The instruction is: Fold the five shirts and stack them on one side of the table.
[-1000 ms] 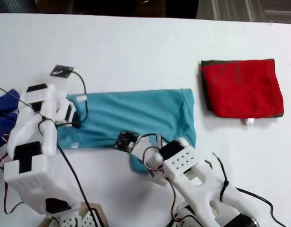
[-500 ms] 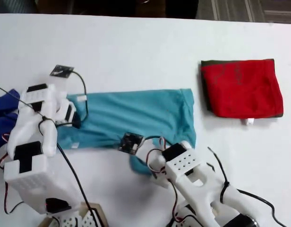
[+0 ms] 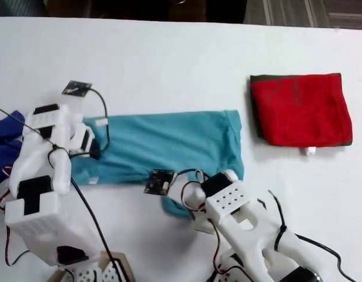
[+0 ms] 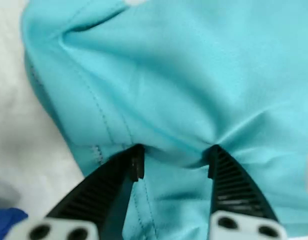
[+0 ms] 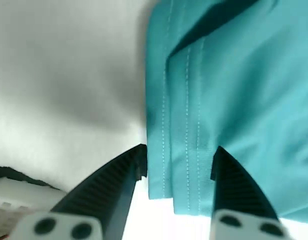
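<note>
The teal shirt (image 3: pixel 163 141) lies on the table (image 3: pixel 169 59) beneath both grippers. The left gripper (image 4: pixel 174 161) is spread, its tips pressing a bunched crease. The right gripper (image 5: pixel 178 162), also spread, straddles the stitched hem. The shirt forms a long, wrinkled band.

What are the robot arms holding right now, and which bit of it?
Nothing is clamped. The left end effector is open astride a pucker in the teal cloth shirt; the right end effector is open astride its stitched hem.
</note>
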